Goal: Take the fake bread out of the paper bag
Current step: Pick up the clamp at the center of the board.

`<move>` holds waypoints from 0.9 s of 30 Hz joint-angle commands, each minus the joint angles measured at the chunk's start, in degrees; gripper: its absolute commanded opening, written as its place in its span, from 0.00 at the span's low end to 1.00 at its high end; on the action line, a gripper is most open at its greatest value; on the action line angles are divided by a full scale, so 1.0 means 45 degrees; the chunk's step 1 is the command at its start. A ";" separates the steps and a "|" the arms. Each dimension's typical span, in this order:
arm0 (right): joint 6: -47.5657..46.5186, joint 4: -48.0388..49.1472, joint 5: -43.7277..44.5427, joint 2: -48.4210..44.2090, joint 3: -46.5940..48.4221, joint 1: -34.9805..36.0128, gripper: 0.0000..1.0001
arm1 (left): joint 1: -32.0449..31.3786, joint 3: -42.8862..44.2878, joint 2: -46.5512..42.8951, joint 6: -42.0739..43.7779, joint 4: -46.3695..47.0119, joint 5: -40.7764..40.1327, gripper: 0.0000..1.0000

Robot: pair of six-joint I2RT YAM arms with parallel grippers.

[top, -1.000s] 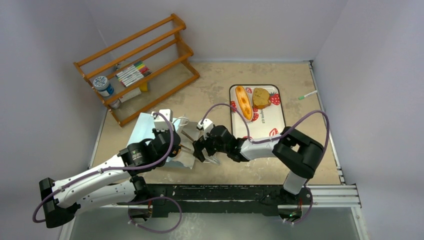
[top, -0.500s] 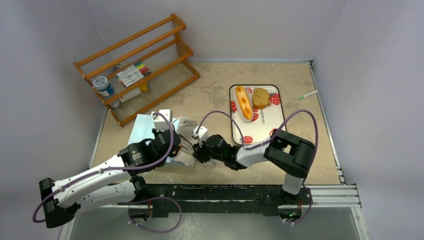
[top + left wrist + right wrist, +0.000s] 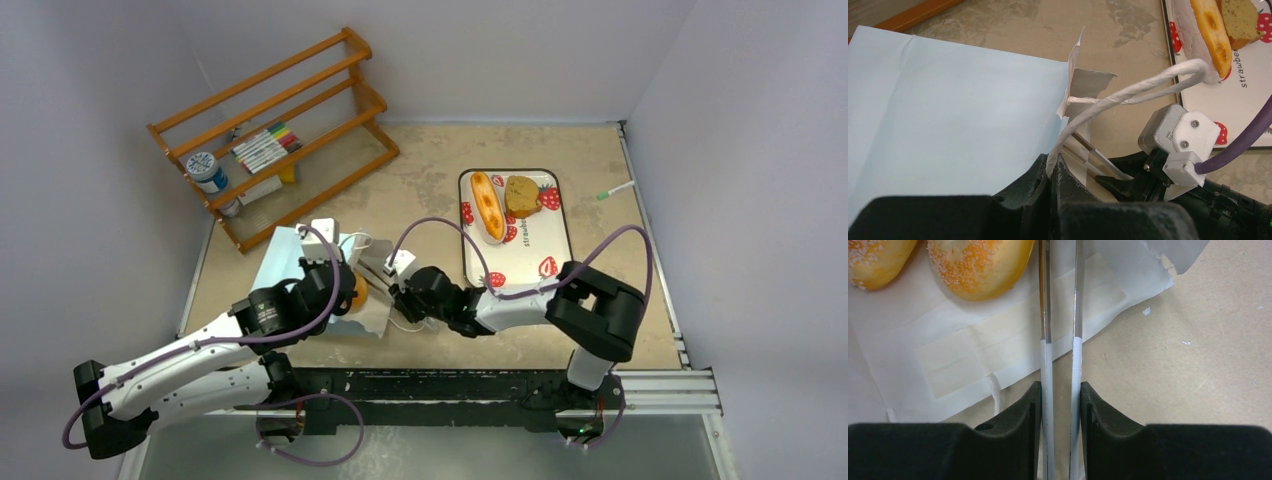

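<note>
Two sugared pieces of fake bread [image 3: 980,265] in the mouth of the paper bag [image 3: 300,270], both cropped.
Bag lying on the table [image 3: 430,170]; two more pieces on the tray [image 3: 540,235]. Left end effector [image 3: 1053,167] clamped on one string handle [image 3: 1128,92]. Right end effector [image 3: 1062,247] at the bag mouth, blades narrowly apart, tips out of frame, grip impossible to tell.

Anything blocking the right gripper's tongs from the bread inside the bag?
Nothing visible. The left gripper holds the bag open by its string handle, and the tongs in the right gripper run over bare white lining to the bread's edge.
</note>
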 commanded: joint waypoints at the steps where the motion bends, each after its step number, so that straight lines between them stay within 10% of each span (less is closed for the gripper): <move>1: 0.0052 -0.2000 0.0551 -0.1126 0.0656 -0.0010 0.29 | -0.0047 0.0248 -0.0369 0.0016 0.0168 -0.0678 0.00; 27: 0.0102 -0.5764 0.0551 -0.2532 0.2851 -0.0532 0.36 | -0.0047 -0.0372 -0.0123 0.0500 0.0681 -0.0550 0.00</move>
